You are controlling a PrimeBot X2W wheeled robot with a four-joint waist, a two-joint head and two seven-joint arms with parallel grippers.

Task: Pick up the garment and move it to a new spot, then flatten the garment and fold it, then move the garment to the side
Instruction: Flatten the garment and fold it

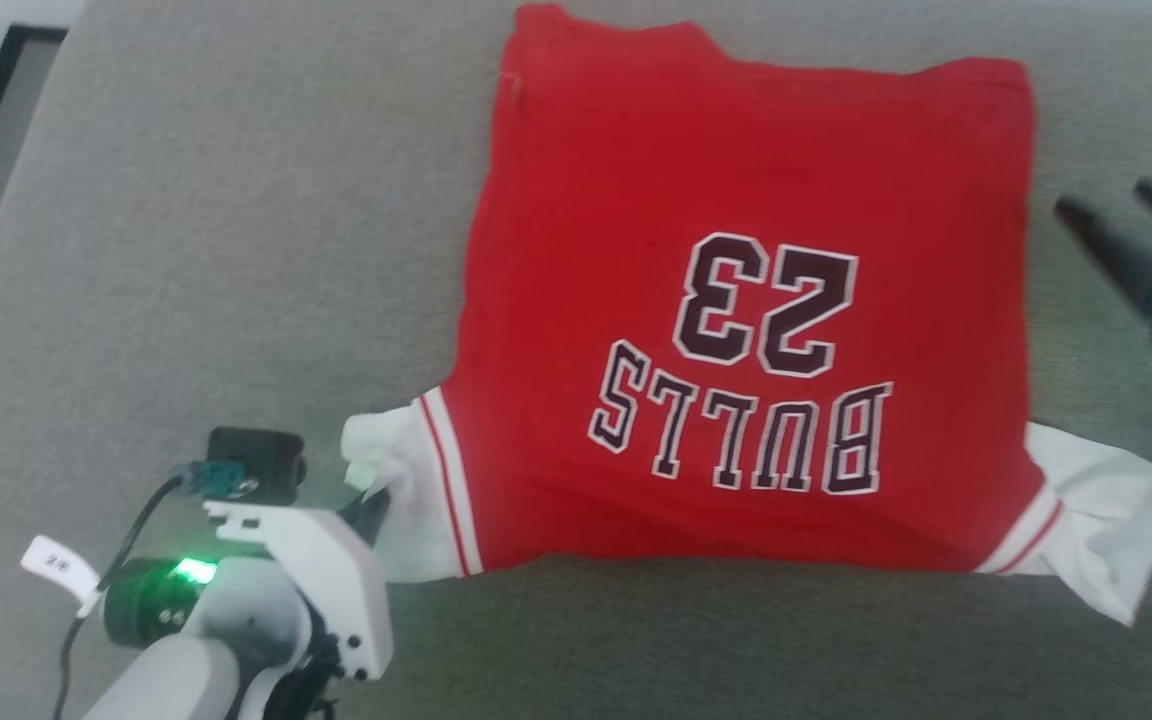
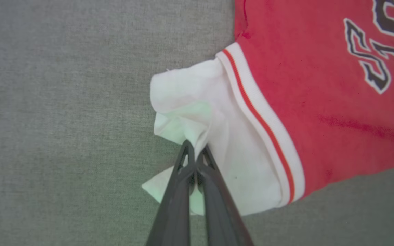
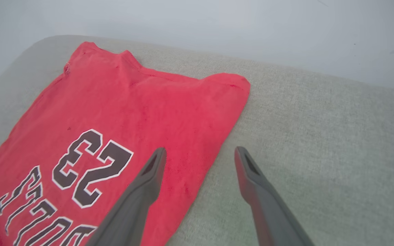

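Garment [image 1: 736,300] lies print-up on the grey fabric surface [image 1: 186,200], with the "23" upside down to me. My left jaws are pressed together, pinching the bunched white sleeve [image 2: 190,112]. My right jaws are spread wide, holding nothing, hovering at the jersey's right edge. Flattening stage, I reckon. Best bet: tug this sleeve outward, low and gentle, then have the right grab the other crumpled sleeve [image 1: 1106,520] and do likewise.

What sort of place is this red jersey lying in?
Probably an indoor room, home or lab I can't tell: the red jersey lies on a grey fabric-covered surface, like a padded bench, with a plain pale wall behind it.
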